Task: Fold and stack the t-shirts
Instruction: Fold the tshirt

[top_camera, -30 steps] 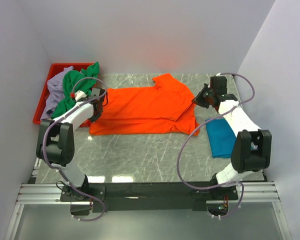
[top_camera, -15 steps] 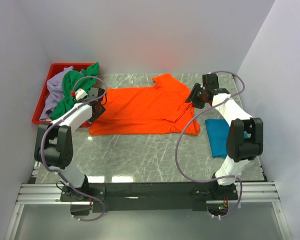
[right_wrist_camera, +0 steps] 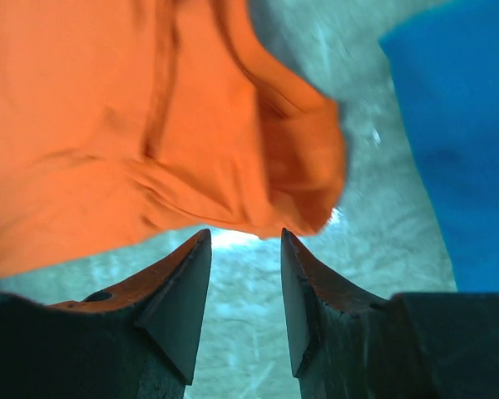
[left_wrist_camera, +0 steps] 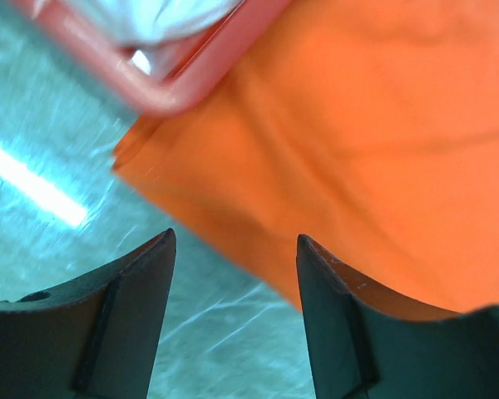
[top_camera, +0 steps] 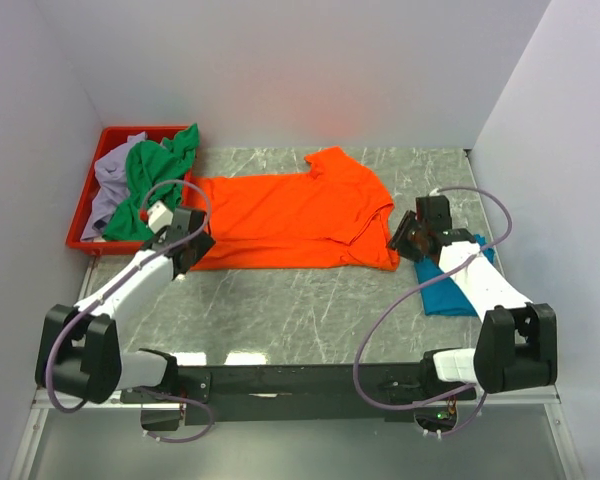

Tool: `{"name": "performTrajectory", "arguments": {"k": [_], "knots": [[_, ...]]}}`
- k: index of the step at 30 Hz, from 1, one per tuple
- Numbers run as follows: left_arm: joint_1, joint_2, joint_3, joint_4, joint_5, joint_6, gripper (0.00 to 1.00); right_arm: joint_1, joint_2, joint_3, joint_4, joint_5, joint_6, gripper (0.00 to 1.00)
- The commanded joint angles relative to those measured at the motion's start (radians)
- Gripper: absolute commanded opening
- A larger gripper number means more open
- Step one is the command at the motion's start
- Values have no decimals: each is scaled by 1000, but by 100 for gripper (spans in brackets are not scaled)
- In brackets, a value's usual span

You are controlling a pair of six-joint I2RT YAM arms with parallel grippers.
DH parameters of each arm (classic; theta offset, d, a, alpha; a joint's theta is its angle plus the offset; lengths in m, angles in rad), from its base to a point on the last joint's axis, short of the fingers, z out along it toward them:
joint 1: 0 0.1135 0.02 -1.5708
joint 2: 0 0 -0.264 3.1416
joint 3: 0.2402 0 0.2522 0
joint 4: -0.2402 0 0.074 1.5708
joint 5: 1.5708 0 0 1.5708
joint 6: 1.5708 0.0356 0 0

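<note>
The left gripper point(left_wrist_camera: 233, 320) is standing wide apart and gripping nothing, hovering over the near left corner of the orange t-shirt point(top_camera: 290, 215). The right gripper point(right_wrist_camera: 243, 291) is gaping more narrowly, also empty, just off the shirt's rumpled near right corner. The soft orange cloth is lying spread across the middle of the grey marbled worktop point(top_camera: 300, 310). The teal t-shirt point(top_camera: 442, 300) is sitting folded by the right edge. The green t-shirt point(top_camera: 145, 190) and lavender t-shirt point(top_camera: 108, 185) are lying crumpled in the red plastic tray point(top_camera: 77, 232) at the far left corner.
</note>
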Motion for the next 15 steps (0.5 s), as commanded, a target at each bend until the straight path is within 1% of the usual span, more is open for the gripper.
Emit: {"name": "performTrajectory", "arguments": {"k": [1, 2, 5, 11, 15], "knots": [[-5, -60, -78, 92, 43, -36, 65, -3, -6, -41, 71, 12, -9, 46], [-5, -68, -107, 107, 53, -33, 64, -2, -2, -51, 80, 5, -8, 45], [-5, -69, -130, 136, 52, -18, 63, -2, 30, -68, 114, -3, -2, 43], [-5, -14, -113, 144, 21, -4, 62, -2, 121, -62, 159, -15, 6, 40], [-5, 29, -96, 138, -25, 4, 61, -2, 164, -50, 168, -19, 7, 38]]}}
